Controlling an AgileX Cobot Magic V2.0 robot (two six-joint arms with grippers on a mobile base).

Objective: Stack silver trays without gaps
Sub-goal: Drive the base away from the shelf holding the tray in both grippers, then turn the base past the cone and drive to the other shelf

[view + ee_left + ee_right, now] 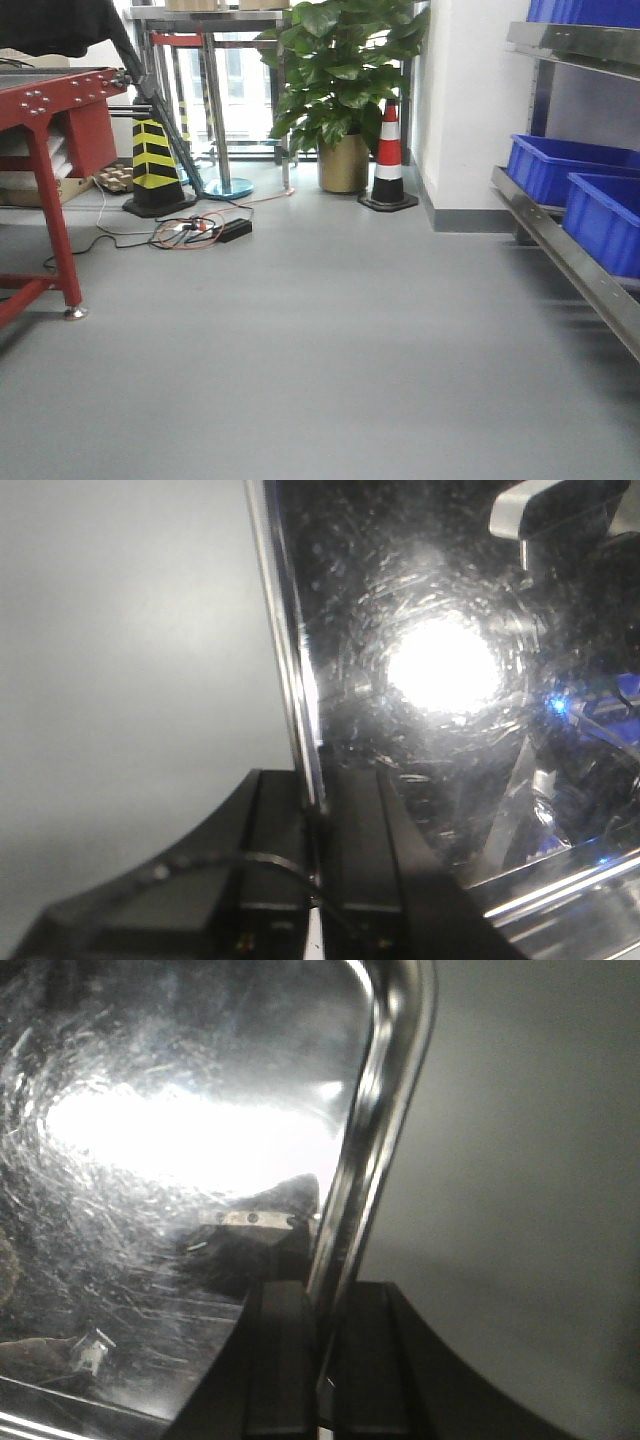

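A shiny silver tray fills both wrist views, its scratched bottom glaring with reflected light. In the left wrist view my left gripper [316, 805] is shut on the tray's thin left rim [290, 670], and the tray's inside [440, 660] spreads to the right. In the right wrist view my right gripper [322, 1310] is shut on the tray's right rim [375, 1130], near a rounded corner, and the tray's inside [180, 1140] spreads to the left. Plain grey floor lies behind the tray in both. No tray and no gripper shows in the front view.
The front view shows grey floor, a steel shelf rail [570, 260] with blue bins [575, 170] at the right, a red table frame [50, 150] at the left, two cones [388, 160], a potted plant [340, 90] and cables [200, 230].
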